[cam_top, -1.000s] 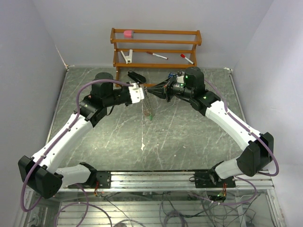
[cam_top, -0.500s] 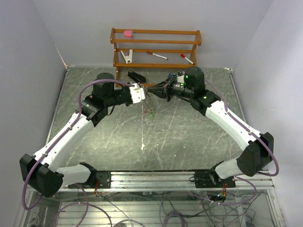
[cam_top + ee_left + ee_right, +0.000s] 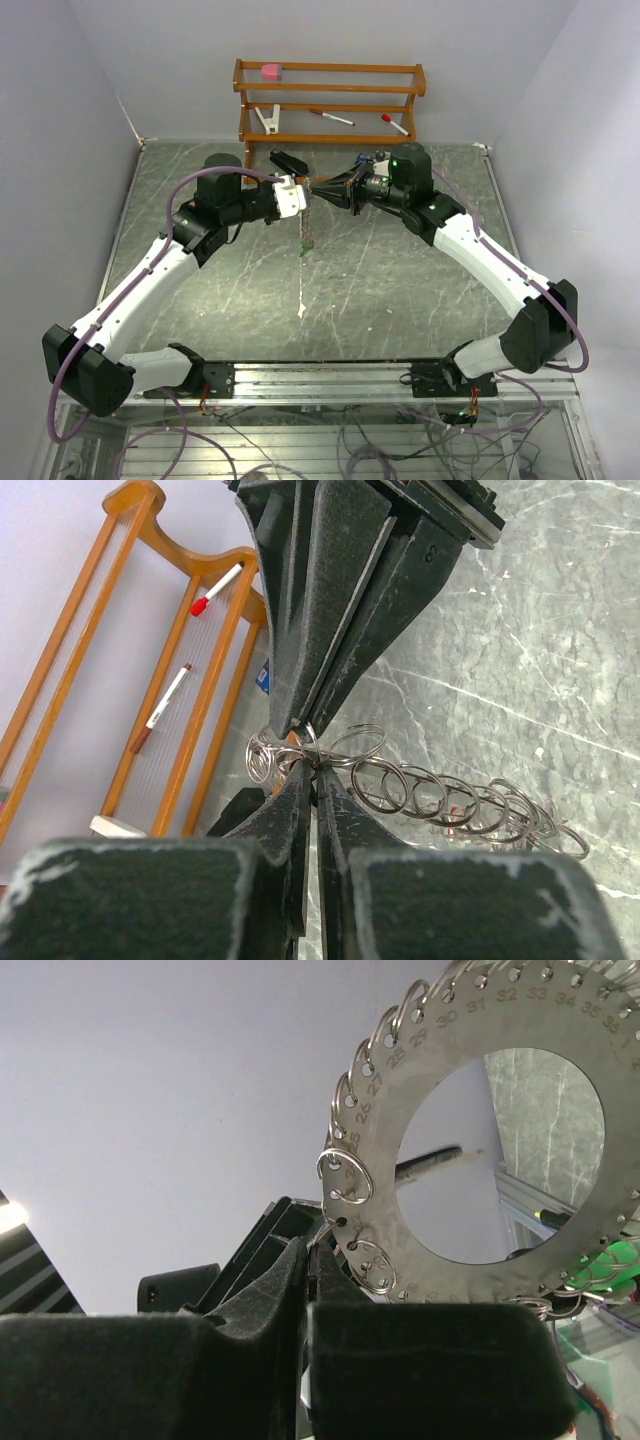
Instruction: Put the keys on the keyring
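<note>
The keyring (image 3: pixel 308 225) is a flat grey metal ring with numbered holes and small split rings along its rim; it hangs in mid-air over the table's far middle. My left gripper (image 3: pixel 303 191) is shut on its top edge. My right gripper (image 3: pixel 319 188) meets it tip to tip and is shut on a small split ring at the rim. The right wrist view shows the keyring (image 3: pixel 400 1210) face on above my right gripper (image 3: pixel 310 1248). The left wrist view shows it (image 3: pixel 440 795) edge on beyond my left gripper (image 3: pixel 314 772). A green tag (image 3: pixel 308 251) hangs at its bottom. The keys' blades are not clear.
A wooden rack (image 3: pixel 330 138) stands at the back wall with a pink item (image 3: pixel 271 71), a white clip (image 3: pixel 268 120) and two pens, one red-capped and one brown-capped. A black object (image 3: pixel 288 160) lies before it. A small white scrap (image 3: pixel 301 310) lies nearer.
The hanging keyring has swung a little and now hangs straight down, its green tag slightly further left. The left gripper has closed and the right one stays shut, both at the same spot.
</note>
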